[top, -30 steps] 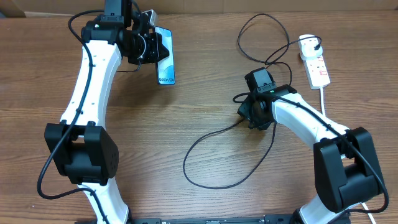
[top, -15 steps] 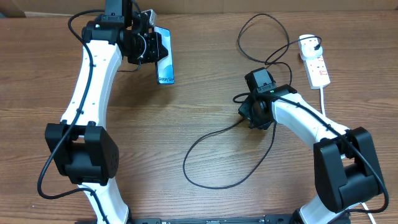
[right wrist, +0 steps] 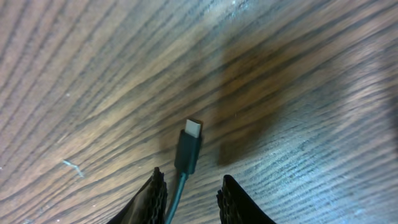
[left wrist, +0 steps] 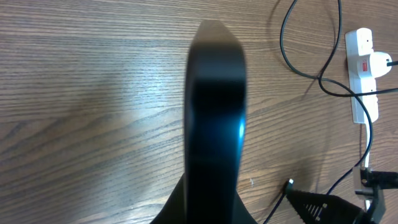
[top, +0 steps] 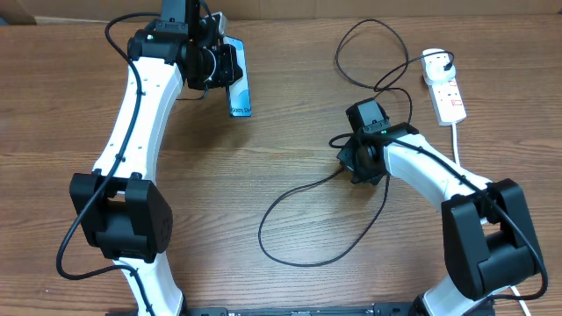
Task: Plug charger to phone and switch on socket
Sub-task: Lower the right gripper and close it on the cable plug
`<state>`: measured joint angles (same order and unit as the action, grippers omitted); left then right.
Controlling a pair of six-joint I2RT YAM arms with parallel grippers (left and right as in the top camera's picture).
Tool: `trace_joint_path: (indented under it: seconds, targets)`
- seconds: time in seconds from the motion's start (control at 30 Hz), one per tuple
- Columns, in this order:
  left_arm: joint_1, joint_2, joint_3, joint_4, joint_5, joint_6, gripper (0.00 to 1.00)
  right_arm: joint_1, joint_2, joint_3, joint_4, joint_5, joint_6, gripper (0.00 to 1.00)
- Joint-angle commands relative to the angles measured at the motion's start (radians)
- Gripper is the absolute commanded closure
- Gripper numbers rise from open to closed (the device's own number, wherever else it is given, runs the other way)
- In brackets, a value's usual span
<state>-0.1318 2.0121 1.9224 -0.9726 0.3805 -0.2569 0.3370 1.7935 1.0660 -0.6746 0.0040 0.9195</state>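
Down at the right gripper (right wrist: 191,186) now: set narrow but not clamped, straddling the charger (right wrist: 185,155) with a sliver of gap on one side of the cable. Just past the fingertips lies the connector tip (right wrist: 193,129), pale at its end, flat on the table (right wrist: 298,74) and pointing away from the wrist camera. Moving outward on the overhead view, follows the thin black cable in a big loop across the wood toward the near edge and back, then up in loose curls to the far end of the socket (top: 449,95). Finds that white strip lying flat at the far right, red markings up, its thick white cord (top: 457,139) trailing back toward the robot. Over to the left gripper (top: 225,68): clamped tight on the phone (top: 239,89), holding it near its middle. Shows the phone tipped on edge on the far side, left of centre, light lettered screen turned toward the right, dark edge filling the left wrist view. Sits well apart from the connector tip, and from the socket too. Cannot tell whether the phone's lower end touches the wood.
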Motion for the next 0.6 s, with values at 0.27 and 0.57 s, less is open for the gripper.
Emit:
trace_joint_path:
  seconds: [0.27, 0.57]
  targets:
    - [-0.007, -0.054, 0.010, 0.017, 0.001, -0.013, 0.96, 0.002, 0.003, -0.021, 0.030, -0.006, 0.000, 0.73]
    - [-0.007, -0.054, 0.010, 0.017, 0.001, -0.013, 0.96, 0.004, 0.004, -0.026, 0.037, -0.007, 0.030, 0.75]
